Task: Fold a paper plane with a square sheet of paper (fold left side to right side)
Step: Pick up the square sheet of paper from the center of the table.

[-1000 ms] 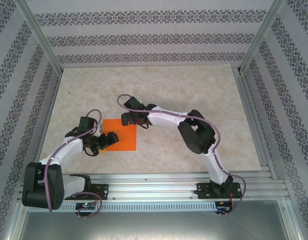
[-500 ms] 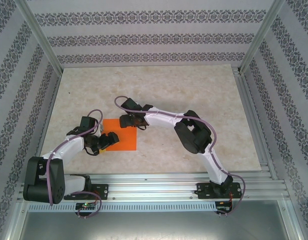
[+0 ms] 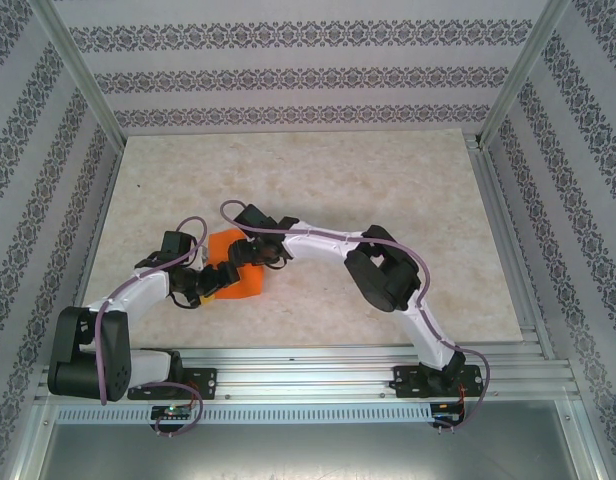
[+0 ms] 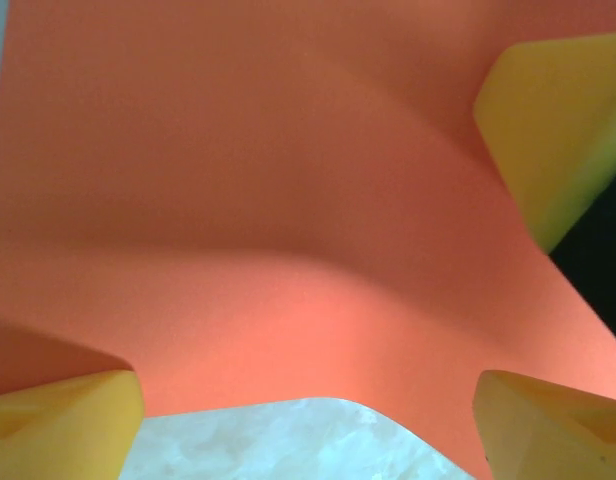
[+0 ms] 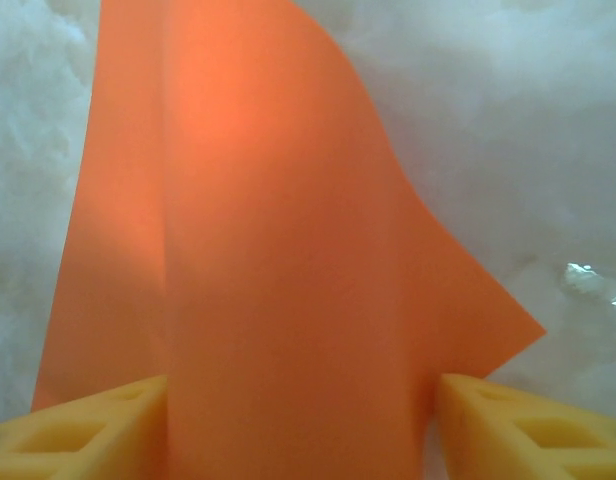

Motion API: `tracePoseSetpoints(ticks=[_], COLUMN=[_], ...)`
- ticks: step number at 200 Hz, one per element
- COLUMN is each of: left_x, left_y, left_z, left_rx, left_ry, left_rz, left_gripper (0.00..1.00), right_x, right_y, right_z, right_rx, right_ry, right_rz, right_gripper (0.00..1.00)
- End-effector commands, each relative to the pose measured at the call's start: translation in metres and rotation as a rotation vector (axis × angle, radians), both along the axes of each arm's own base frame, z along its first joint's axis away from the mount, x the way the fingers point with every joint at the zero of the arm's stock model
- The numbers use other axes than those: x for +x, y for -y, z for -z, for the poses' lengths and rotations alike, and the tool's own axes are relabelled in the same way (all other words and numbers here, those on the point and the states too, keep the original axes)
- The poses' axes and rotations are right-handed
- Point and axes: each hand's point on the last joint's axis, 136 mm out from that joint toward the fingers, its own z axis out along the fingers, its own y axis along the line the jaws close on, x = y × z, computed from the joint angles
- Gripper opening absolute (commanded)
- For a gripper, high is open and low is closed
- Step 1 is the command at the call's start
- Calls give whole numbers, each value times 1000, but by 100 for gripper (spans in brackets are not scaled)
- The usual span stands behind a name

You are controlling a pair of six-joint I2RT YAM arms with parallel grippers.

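Evidently left claw [image 3: 222, 277] and right claw [image 3: 240, 252] gape around buckled (plain orange) sheet [image 3: 246, 285].

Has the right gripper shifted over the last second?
Yes. Judged against the table, the right gripper has moved left and slightly toward the near edge, further over the orange paper, which now buckles.

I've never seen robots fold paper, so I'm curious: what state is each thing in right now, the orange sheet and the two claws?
square sheet of paper: not yet folded, no sharp crease to see, buckled up off the table in a soft curve.
left gripper: open, fingers spread wide at the sheet's near edge.
right gripper: open, fingers apart, the raised sheet running between them.
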Motion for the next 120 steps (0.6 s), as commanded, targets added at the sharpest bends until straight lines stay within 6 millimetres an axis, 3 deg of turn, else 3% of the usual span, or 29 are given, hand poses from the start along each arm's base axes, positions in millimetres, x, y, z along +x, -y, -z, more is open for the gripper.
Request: tracePoseSetpoints(ticks=[1, 28, 60, 101, 120], left_x=[5, 11, 23, 40, 49], left_y=[1, 5, 5, 0, 0], left_z=[4, -12, -52, -107, -130], left_rx=[-6, -33, -33, -4, -8], left_ry=[23, 75, 195, 334, 400], left_rz=[2, 9, 8, -2, -4], left_gripper=[88, 89, 90, 93, 93], right_x=[-7, -2, 5, 14, 18], right_y=[-3, 5, 21, 54, 74], right_z=[-6, -19, -40, -69, -92], right_rx=[67, 108, 184, 282, 348], right_ry=[-50, -38, -17, 32, 79], right_rz=[-11, 12, 55, 112, 116], right_gripper=[58, 44, 30, 24, 22])
